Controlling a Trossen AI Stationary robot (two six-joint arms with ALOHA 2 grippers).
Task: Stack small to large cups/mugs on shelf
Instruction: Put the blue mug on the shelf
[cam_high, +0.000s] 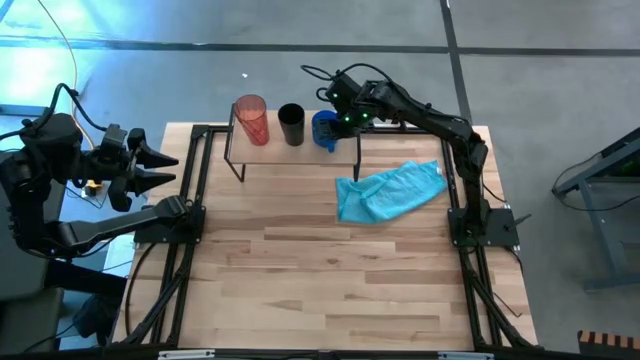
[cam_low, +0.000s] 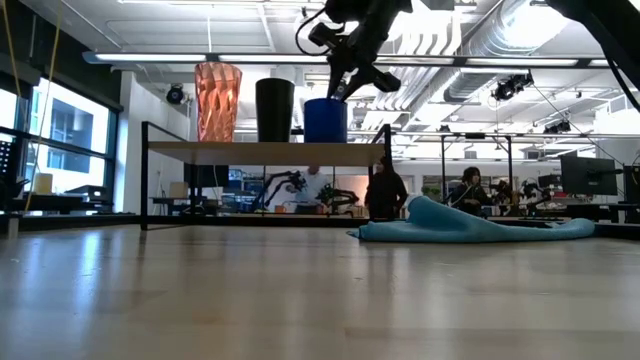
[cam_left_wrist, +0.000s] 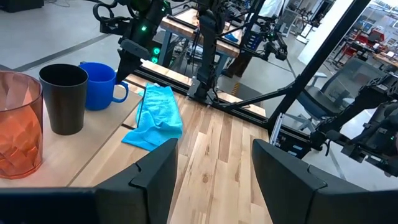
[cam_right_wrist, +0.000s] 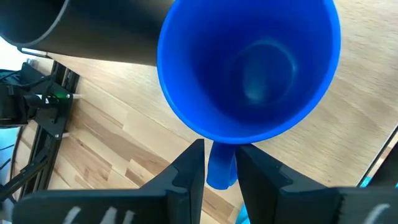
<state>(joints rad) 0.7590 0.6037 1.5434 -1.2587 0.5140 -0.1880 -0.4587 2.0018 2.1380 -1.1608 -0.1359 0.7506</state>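
Observation:
The light-wood shelf (cam_high: 290, 155) stands at the table's far edge. Three vessels stand upright on it in a row: the orange-red tumbler (cam_high: 251, 118) on the left, the black cup (cam_high: 291, 124) in the middle and the blue mug (cam_high: 322, 130) on the right. My right gripper (cam_high: 338, 122) hangs over the mug's near side, with its fingers around the handle. My left gripper (cam_high: 170, 170) waits open at the table's left edge, off the shelf, holding nothing. My right gripper (cam_right_wrist: 219, 155) has the blue mug's handle (cam_right_wrist: 221, 171) pinched between its two fingers (cam_right_wrist: 191, 165). It comes from above, pointing down beside the mug's rim. The mug (cam_low: 325, 120) stands upright with its base on the shelf board (cam_low: 260, 152).
A light-blue cloth (cam_high: 390, 190) lies crumpled on the tabletop to the right of the shelf, near the right arm's base. The black cup (cam_right_wrist: 93, 31) stands close beside the mug. The near half of the tabletop (cam_high: 330, 280) is bare wood. People sit in the room beyond.

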